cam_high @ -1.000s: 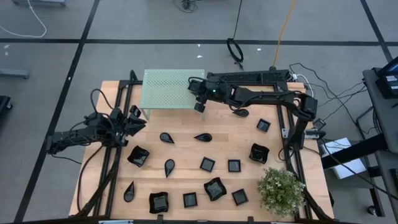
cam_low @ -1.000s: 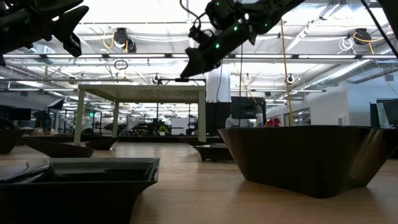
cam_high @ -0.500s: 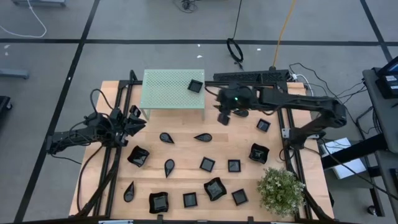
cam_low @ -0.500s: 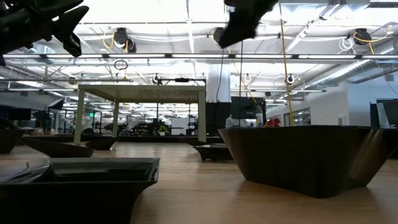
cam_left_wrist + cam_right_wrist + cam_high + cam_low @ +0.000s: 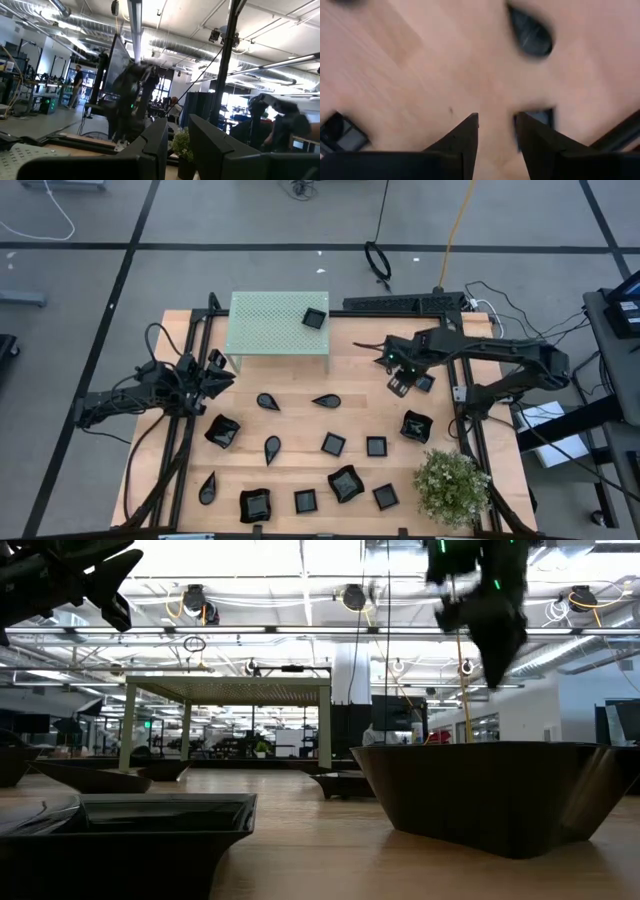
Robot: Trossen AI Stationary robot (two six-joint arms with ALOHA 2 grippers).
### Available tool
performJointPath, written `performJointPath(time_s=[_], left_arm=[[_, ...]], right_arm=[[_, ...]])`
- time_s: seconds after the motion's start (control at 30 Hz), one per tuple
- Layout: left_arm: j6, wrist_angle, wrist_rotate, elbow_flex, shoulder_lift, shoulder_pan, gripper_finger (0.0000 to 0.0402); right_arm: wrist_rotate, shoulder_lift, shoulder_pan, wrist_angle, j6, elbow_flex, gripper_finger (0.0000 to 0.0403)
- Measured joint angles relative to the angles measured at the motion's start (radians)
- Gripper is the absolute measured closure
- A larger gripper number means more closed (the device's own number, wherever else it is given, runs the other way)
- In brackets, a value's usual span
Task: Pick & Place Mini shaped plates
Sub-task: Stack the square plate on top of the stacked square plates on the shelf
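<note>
Right claw [image 5: 399, 385] hung over counter [image 5: 300, 420] near right edge, fingers slightly parted, nothing held. Small square plate [image 5: 424, 381] lies just beside it, toward right edge; in right wrist view same plate [image 5: 536, 118] seen just past fingertips [image 5: 470, 125], teardrop plate [image 5: 531, 36] farther ahead. One square plate [image 5: 314, 318] rests on green perforated platform [image 5: 270, 325]. Left claw [image 5: 215, 370] parked far off at left edge, fingers parted, empty. Right arm judged nearer.

Bare wood at frame centre between green perforated platform [image 5: 270, 323] and mini shaped plates [image 5: 333, 444], potted plant [image 5: 452, 486] blocking lower right, dense dishes along bottom edge.
</note>
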State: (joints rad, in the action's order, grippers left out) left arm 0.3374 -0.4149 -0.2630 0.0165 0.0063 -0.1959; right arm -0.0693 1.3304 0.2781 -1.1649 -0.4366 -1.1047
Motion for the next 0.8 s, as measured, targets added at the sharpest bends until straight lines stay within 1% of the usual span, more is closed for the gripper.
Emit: performJointPath(time_s=[0.13, 0.23, 0.33, 0.4, 0.53, 0.63, 0.7, 0.8], left_arm=[[0.000, 0.000, 0.000, 0.000, 0.000, 0.000, 0.0321], [0.000, 0.000, 0.000, 0.000, 0.000, 0.000, 0.0321], [0.000, 0.000, 0.000, 0.000, 0.000, 0.000, 0.0321], [0.000, 0.000, 0.000, 0.000, 0.000, 0.000, 0.0321], [0.000, 0.000, 0.000, 0.000, 0.000, 0.000, 0.0321], [0.000, 0.000, 0.000, 0.000, 0.000, 0.000, 0.0321], [0.000, 0.000, 0.000, 0.000, 0.000, 0.000, 0.0321], [0.000, 0.000, 0.000, 0.000, 0.000, 0.000, 0.0321]], right_arm=[[0.086, 0.001, 0.054, 0.082, 0.008, 0.192, 0.0271], [0.096, 0.001, 0.074, 0.141, 0.010, 0.303, 0.0271], [0.096, 0.001, 0.082, 0.189, 0.028, 0.377, 0.0271], [0.087, 0.001, 0.083, 0.217, 0.034, 0.408, 0.0271], [0.017, 0.001, 0.083, 0.261, 0.054, 0.438, 0.0270], [-0.007, 0.001, 0.083, 0.294, 0.074, 0.448, 0.0270], [0.001, 0.001, 0.083, 0.305, 0.077, 0.448, 0.0270], [0.074, -0.002, 0.083, 0.299, 0.059, 0.442, 0.0270]])
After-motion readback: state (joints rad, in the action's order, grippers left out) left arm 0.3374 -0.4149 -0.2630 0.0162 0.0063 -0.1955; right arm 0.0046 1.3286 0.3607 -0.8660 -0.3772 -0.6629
